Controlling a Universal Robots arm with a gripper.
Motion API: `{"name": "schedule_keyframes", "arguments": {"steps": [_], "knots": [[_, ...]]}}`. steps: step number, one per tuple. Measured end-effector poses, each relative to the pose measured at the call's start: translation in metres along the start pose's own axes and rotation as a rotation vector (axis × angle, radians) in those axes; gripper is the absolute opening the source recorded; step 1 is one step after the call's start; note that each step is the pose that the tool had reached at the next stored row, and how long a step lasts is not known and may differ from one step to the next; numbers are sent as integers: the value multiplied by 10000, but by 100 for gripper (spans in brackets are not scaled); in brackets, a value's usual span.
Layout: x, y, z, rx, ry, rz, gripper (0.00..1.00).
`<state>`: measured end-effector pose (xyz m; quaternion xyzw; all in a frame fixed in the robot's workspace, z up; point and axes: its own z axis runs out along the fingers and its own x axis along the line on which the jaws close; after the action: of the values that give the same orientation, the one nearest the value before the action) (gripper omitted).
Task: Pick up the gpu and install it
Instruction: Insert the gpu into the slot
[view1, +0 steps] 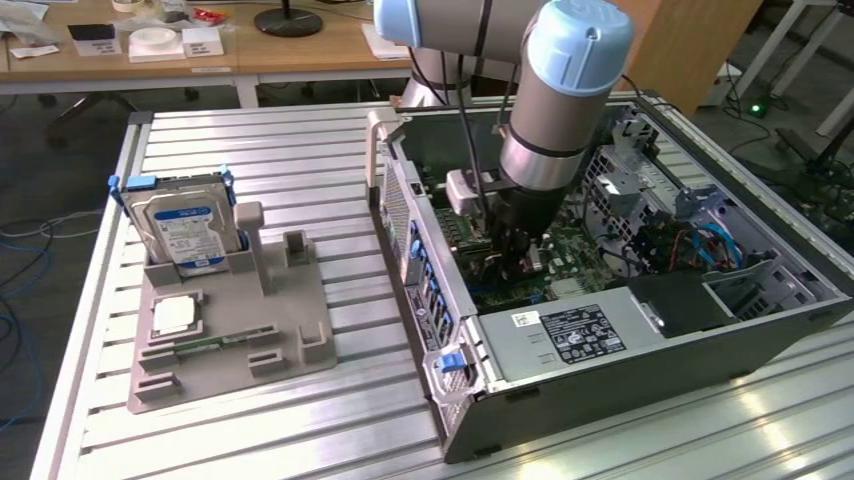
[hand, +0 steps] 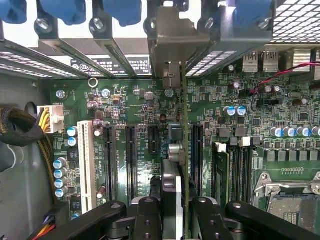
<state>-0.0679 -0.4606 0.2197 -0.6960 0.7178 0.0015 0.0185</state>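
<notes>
The gpu (hand: 184, 150) is showing edge-on between the fingers (hand: 150, 212), its faces hidden; the fingers' bases are running off the picture's edge.

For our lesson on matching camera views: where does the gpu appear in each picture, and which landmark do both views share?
Exterior view: the gpu is mostly hidden below the arm, inside the open computer case, standing on edge over the motherboard.
Wrist view: the gpu runs edge-on up the middle from the claw, which grips it, to its metal bracket at the case's rear slots.
Shared landmark: the green motherboard.
</notes>
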Motion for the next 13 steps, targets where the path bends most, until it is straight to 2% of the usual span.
{"name": "schedule_keyframes", "arguments": {"steps": [13], "knots": [[-2, 3, 21, 3, -3, 2, 28]]}}
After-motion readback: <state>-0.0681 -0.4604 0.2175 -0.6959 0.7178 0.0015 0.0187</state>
